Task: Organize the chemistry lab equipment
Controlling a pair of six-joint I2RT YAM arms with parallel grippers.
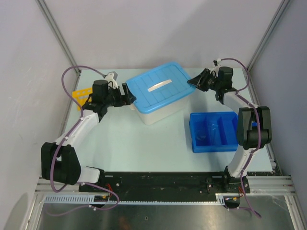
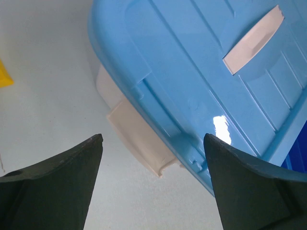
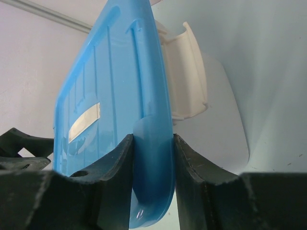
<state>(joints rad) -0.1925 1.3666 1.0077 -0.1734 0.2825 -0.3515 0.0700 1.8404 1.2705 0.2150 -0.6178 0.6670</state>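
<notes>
Top view: the tub (image 1: 158,114) with its blue lid (image 1: 160,86) sits near the middle of the table (image 1: 144,148), closer to the far edge. One arm is at each end of it.

Left pincer (image 2: 152,139): wide open and holding nothing. It is at the left end of the tub. The lid's corner and the white latch (image 2: 139,143) lie in the gap between its fingers. I cannot tell if it touches them.

Right pincer (image 3: 152,139): closed on the thin edge of the lid at the right end. Both fingers press on the blue plastic.

Rack (image 1: 80,96): yellow, by the far left edge of the table, behind the left arm. Nothing touches it.

Other small lab things: not seen. They may be inside the tub, but I cannot tell.

Tray (image 1: 193,134): blue, by the right edge of the table, nearer than the tub. The right arm reaches over it.

Step now: I think it is getting the lid off, so the things inside can be reached.

How to do it well: the left pincer should close on the lid's left edge, not on the tub wall. Then both ends should go up together, slowly and level. The white latch may need to be free first.

What could go wrong: if only the right end lifts, the lid may bend or slip out of the fingers. A hard pull may also drag the whole tub along the table.
</notes>
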